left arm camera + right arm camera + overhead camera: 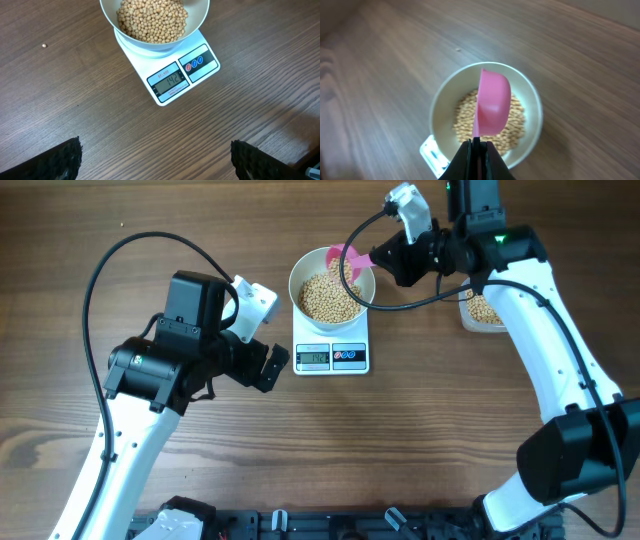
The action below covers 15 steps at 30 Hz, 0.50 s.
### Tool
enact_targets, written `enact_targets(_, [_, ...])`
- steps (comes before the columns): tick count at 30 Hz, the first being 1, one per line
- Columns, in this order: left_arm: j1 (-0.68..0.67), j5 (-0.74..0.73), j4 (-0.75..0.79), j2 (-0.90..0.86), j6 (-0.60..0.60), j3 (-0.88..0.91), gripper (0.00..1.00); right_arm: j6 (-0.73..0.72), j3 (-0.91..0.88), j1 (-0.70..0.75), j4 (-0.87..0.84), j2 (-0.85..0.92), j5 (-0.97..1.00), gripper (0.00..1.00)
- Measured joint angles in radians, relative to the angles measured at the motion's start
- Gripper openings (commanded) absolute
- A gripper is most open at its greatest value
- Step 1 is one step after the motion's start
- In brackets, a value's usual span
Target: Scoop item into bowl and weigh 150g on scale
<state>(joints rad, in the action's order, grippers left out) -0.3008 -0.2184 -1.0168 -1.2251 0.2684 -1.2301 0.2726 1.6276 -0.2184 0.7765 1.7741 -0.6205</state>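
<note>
Overhead: the round white bowl of small tan-yellow beans is sitting on the small white digital scale, so every addition is registering. The right gripper, clamped on a pink plastic scoop, is reaching in from 2 o'clock. A clear plastic tub is lying at 3 o'clock.

Left wrist: the left gripper is empty, its fingers spread wide, and is likely just watching the display at its 12 o'clock.

Right wrist: the scoop is hanging tilted over the beans, probably tipping in a top-up.

Brown wood-grain tabletop, long streaked planks, under soft, even indoor light.
</note>
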Motion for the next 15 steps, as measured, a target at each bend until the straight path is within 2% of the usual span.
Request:
enact_targets(3, [0.000,0.000,0.000,0.000,0.000,0.000,1.00,0.001,0.000,-0.018,0.047,0.000,0.034,0.04])
enact_targets(15, [0.000,0.000,0.000,0.000,0.000,0.000,1.00,-0.034,0.000,-0.019,0.000,0.000,0.079,0.04])
